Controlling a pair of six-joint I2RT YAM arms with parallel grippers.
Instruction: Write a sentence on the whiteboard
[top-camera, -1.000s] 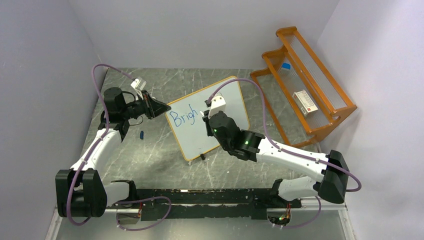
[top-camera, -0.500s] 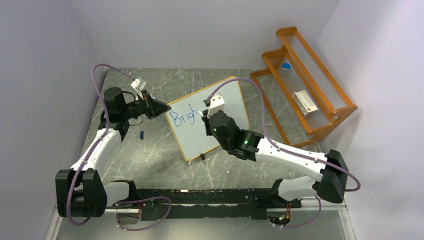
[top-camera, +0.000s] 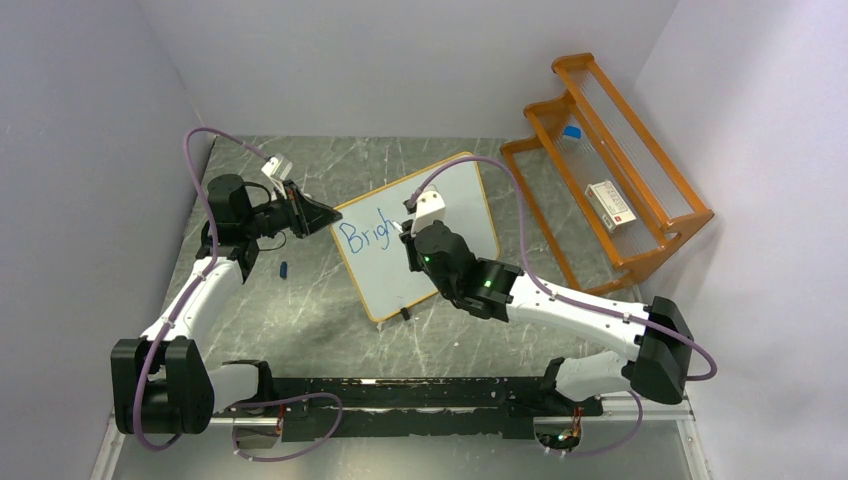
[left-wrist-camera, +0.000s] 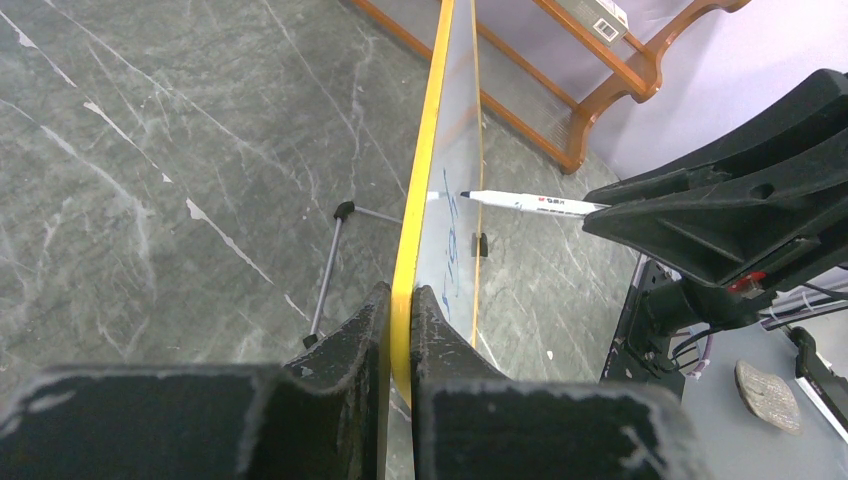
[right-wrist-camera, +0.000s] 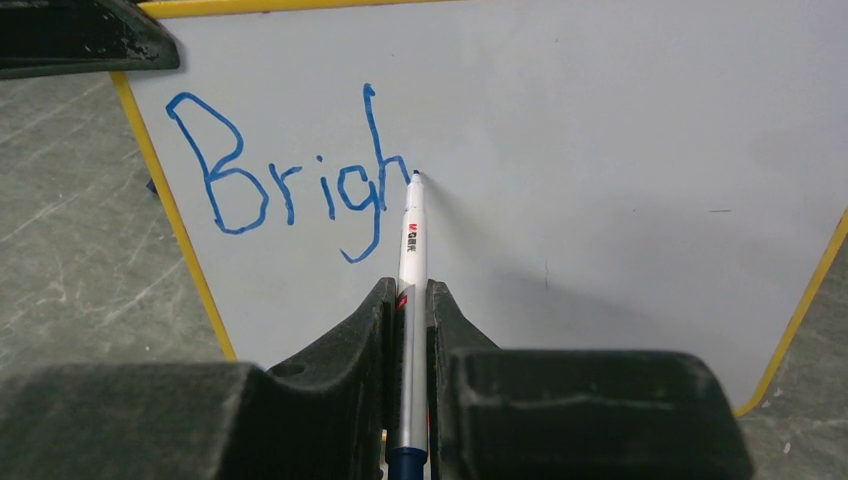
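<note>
Right wrist: right fingers (right-wrist-camera: 350, 345) clamp marker (right-wrist-camera: 411, 250) at sentence (right-wrist-camera: 290, 185); left fingers (left-wrist-camera: 345, 350) pinch whiteboard (left-wrist-camera: 455, 200).

The grey marble table (top-camera: 320, 320) bears the whiteboard (top-camera: 462, 205), a small blue object (top-camera: 284, 269) and an orange rack (top-camera: 650, 136).

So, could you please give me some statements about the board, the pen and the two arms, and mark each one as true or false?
1. The blue lettering on the whiteboard reads "Brigh". True.
2. The right jaws are open and empty. False: they are shut on a marker, whose tip is at the board just after the "h".
3. The left jaws are clamped on the whiteboard's yellow edge. True.
4. In the top view, the orange rack stands to the left of the whiteboard. False: it stands to the right, against the wall.
</note>
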